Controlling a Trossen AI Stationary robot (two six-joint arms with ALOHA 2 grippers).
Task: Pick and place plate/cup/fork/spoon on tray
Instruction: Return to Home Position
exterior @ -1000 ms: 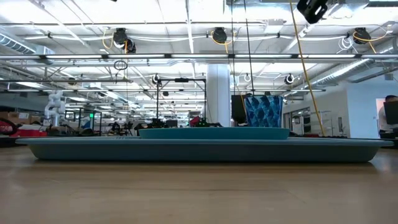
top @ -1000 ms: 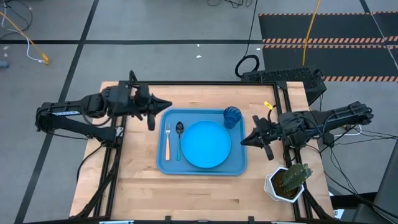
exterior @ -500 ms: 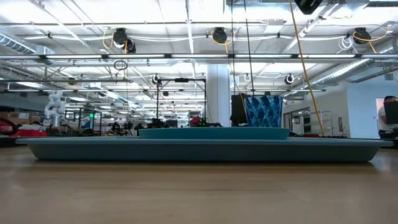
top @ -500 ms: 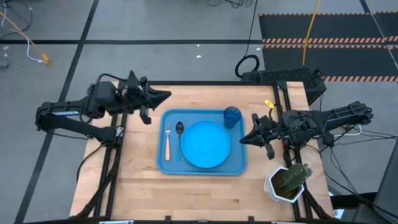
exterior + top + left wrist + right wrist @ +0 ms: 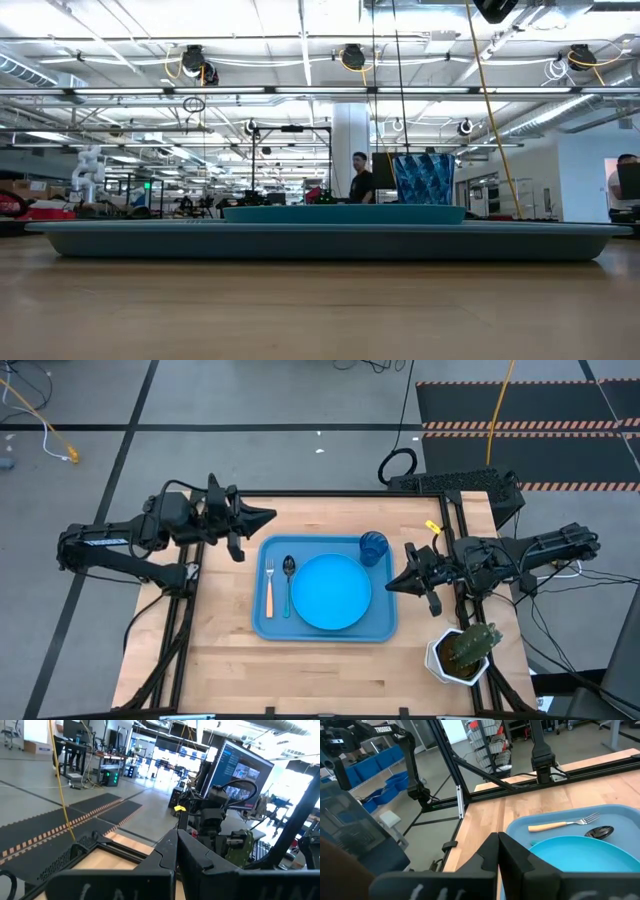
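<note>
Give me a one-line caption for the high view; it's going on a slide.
Plate, cup, fork and spoon sit on the tray; both arms flank it, jaws shut.

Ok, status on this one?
Left gripper and right gripper shut, empty, off the tray. Plate, cup, fork, spoon aboard. Nothing obstructing.

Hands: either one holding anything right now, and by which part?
Nothing is held. The left hand and right hand are both shut and empty, off the tray; the plate, cup, fork and spoon lie on it.
</note>
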